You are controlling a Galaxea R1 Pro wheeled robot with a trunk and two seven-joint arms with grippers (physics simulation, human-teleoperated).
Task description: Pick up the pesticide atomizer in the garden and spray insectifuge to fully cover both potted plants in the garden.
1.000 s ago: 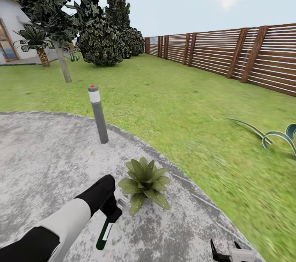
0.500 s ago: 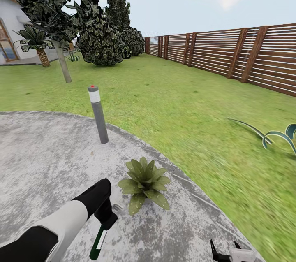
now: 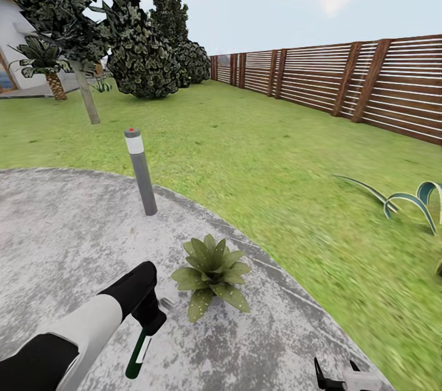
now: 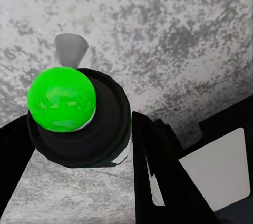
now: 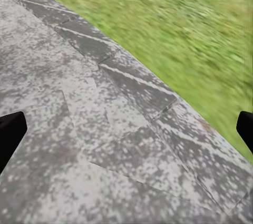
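1. Head view: the whole scene has slid a little since a second ago, so the camera has turned; the lawn (image 3: 264,158), fence (image 3: 344,81) and patio (image 3: 67,231) themselves have not moved.
2. The left arm has drawn back and down, carrying the atomizer (image 3: 137,353) away from the plant (image 3: 210,274). I judge this a pull-away or a re-aim, not a spray pass, since the bottle hangs head-up beside the leaves and not over them.
3. The left gripper (image 4: 84,145) is clamped on the atomizer, its black fingers (image 4: 158,182) on either side of the bottle.
4. The right gripper (image 3: 336,376) is cut off at the frame edge; in the right wrist view its tips stand wide apart over bare paving.
5. Pale specks of spray are discernible on the leaves.
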